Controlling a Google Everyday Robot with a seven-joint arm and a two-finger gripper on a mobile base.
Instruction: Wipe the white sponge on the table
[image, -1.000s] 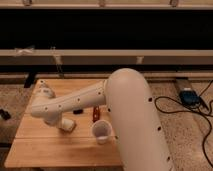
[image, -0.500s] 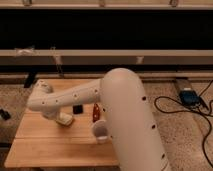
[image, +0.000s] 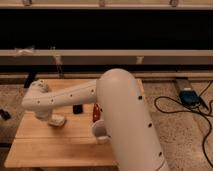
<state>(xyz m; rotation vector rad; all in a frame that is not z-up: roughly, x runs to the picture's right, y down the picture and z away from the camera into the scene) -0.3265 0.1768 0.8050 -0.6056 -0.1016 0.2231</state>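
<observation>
The white sponge (image: 59, 120) is a small off-white block resting on the left part of the light-brown wooden table (image: 55, 150). My gripper (image: 53, 118) hangs down from the white arm's wrist at the left of the table. It is slightly open just above the white sponge. The wrist hides most of the gripper.
A white cup (image: 99, 131) stands near the table's middle, partly behind my arm. A red object (image: 95, 112) and a small black object (image: 78, 108) lie just behind it. Speckled floor surrounds the table, with a blue device and cables (image: 190, 96) at the right.
My gripper and the sponge have slid together to the left across the table. The cup, the red object and the black object have stayed in place.
</observation>
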